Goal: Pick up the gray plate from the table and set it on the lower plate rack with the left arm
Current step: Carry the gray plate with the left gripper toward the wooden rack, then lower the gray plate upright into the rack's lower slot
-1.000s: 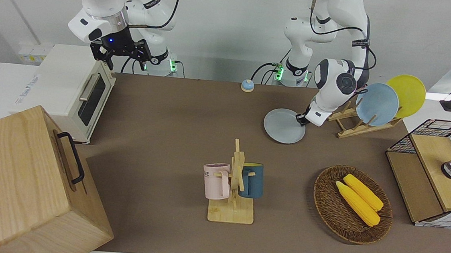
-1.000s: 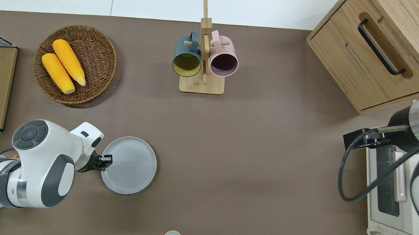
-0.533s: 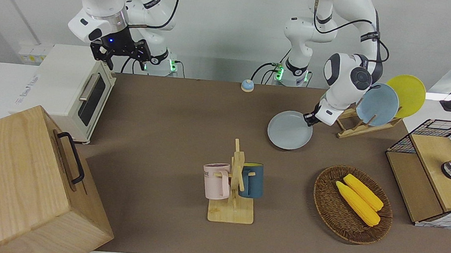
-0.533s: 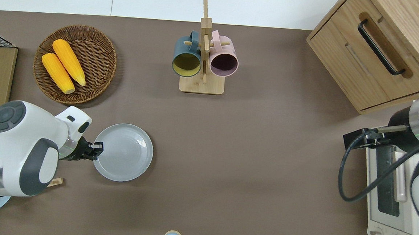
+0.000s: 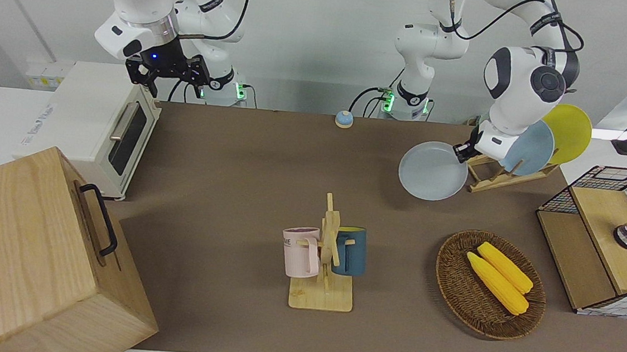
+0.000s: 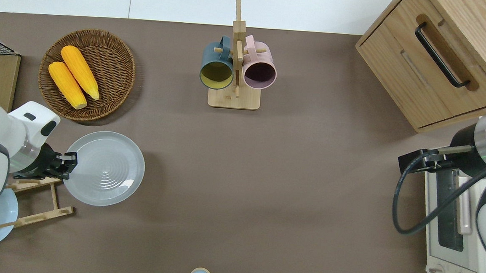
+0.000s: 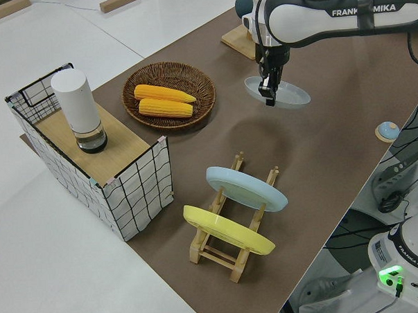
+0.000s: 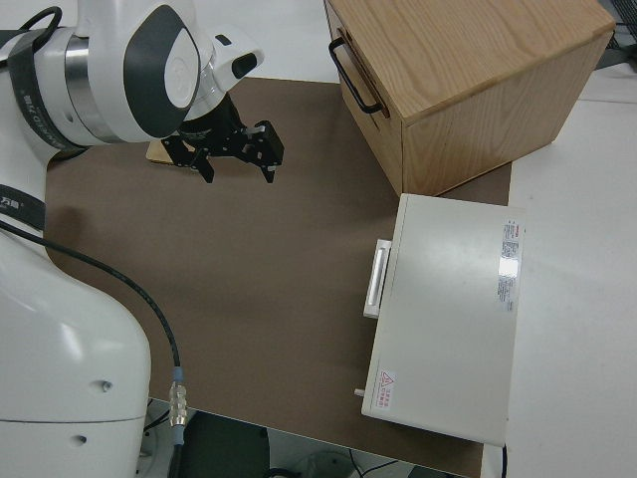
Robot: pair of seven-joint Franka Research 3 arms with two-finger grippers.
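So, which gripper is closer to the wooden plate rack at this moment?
The left. The left gripper holds the gray plate by its rim, in the air right beside the lower plate rack. The right gripper is parked at the opposite end of the table.

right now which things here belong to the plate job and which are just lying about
Part of the job:
- gray plate, lifted, held at its rim
- left gripper, shut on it
- lower plate rack

Just lying about:
- blue plate and yellow plate in the rack
- basket of corn
- mug stand with two mugs
- toaster oven
- wooden cabinet
- right arm, parked
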